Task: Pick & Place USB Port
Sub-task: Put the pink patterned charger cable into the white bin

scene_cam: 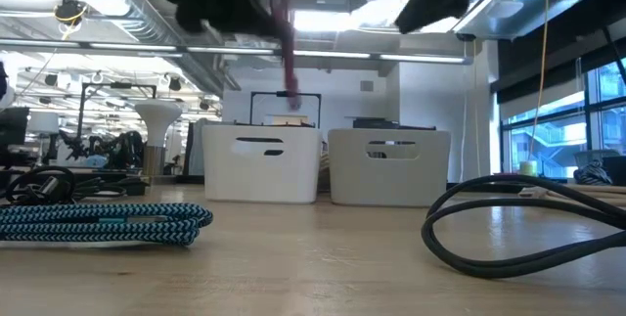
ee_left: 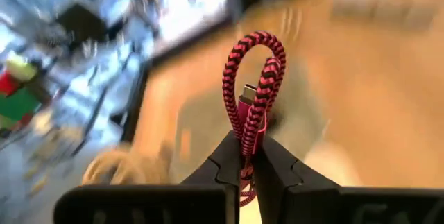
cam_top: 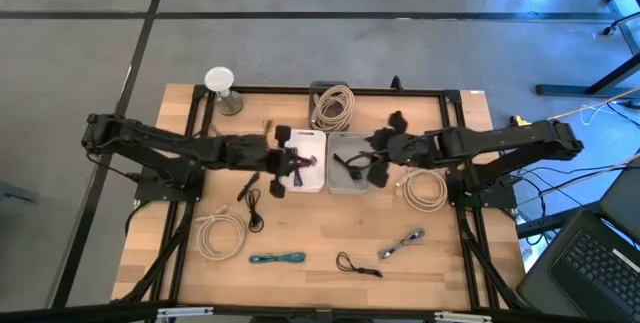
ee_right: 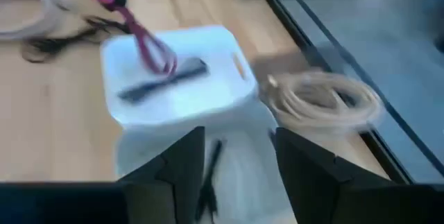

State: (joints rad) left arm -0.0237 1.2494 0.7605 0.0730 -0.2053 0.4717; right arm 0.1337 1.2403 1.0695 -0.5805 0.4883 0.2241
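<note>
- Nearest the low camera lie a teal braided cable (scene_cam: 103,224) on the left and a black cable loop (scene_cam: 528,223) on the right, both flat on the wooden table (cam_top: 320,238).
- Left gripper (cam_top: 283,163) hangs over the left white bin (cam_top: 307,168); its jaws are clenched on a red-and-black braided USB cable (ee_left: 252,92), held as a folded loop above the fingertips (ee_left: 225,161) in the left wrist view. From the low camera the cable dangles above that bin (scene_cam: 261,163), clear of its rim.
- Inside the left white bin, a dark cable (ee_right: 163,82) lies on the floor, seen from the right wrist.
- Right white bin (cam_top: 350,175) stands just beside the left one, touching or nearly so; a thin black cable (ee_right: 208,179) lies in it.
- Right gripper (cam_top: 362,163) hovers over the right bin, jaws released and spread with nothing between them.
- Coiled cream cable (cam_top: 424,187) rests on the table just right of the bins.
</note>
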